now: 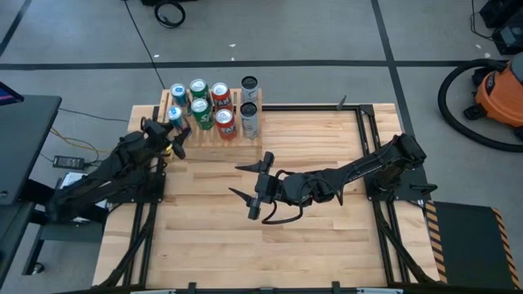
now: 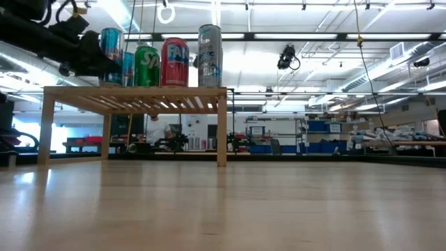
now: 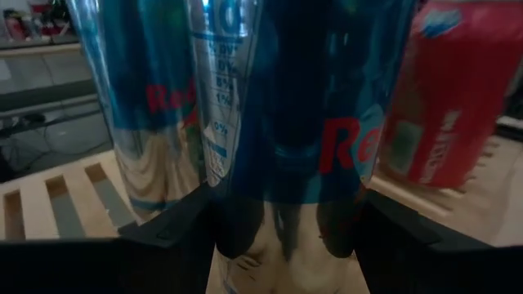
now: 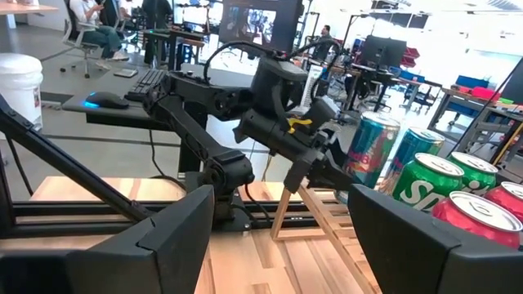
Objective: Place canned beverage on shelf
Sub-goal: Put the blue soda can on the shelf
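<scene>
1. The left end effector [image 1: 173, 131] is clenched on a blue can [image 1: 176, 116] at the left end of the shelf [image 1: 231, 100], which stands at the surface's [image 1: 310, 245] far left corner. The left wrist view shows the can filling the gap between its fingers [image 3: 172, 233].
2. Seven other cans already stand on the shelf: another blue can, green cans [image 1: 198, 88], red cans [image 1: 221, 92] and two grey cans [image 1: 249, 84] toward its right end.
3. From the low view the blue can [image 2: 111, 45] seems level with its neighbours, though I cannot be sure its base is resting on the slats.
4. To finish well, settle the can upright with its base flat across two bars, not tilted into a gap, and just beside the nearest green can [image 1: 202, 113] without knocking it.
5. Let go only once the can bears its own weight, then back the fingers straight away toward the surface's left edge.
6. The right end effector [image 1: 255, 189] waits near the middle of the surface, part-way spread and holding nothing.
</scene>
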### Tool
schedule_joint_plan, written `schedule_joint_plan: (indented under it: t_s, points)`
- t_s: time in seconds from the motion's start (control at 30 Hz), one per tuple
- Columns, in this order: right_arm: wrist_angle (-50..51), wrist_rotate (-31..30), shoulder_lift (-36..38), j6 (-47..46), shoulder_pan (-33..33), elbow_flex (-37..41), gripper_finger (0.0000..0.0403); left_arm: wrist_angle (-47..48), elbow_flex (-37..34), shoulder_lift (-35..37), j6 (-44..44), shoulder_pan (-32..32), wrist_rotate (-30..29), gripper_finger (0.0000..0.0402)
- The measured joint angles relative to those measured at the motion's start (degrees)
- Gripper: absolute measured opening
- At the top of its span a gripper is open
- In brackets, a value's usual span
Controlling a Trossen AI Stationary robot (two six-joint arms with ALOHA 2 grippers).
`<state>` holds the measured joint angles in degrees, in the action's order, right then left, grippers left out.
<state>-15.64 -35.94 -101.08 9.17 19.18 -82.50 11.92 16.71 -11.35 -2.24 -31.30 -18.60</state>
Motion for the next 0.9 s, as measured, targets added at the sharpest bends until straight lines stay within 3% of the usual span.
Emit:
schedule_joint_plan:
  t_s: [0.37, 0.77, 0.9]
  points:
    - [0.39, 0.01, -0.01, 0.0, 0.63, 0.0, 0.0291, 0.04, 0.0, -3.29, -1.58, -6.65, 3.99, 0.0236]
    - [1.07, 0.0, -0.04, 0.0, 0.63, 0.0, 0.0291, 0.77, 0.0, -3.24, -2.92, -6.9, 3.97, 0.0236]
    - [1.0, 0.02, -0.04, -0.02, 0.63, 0.0, 0.0291, 0.87, 0.0, -3.24, -2.91, -6.9, 3.94, 0.0254]
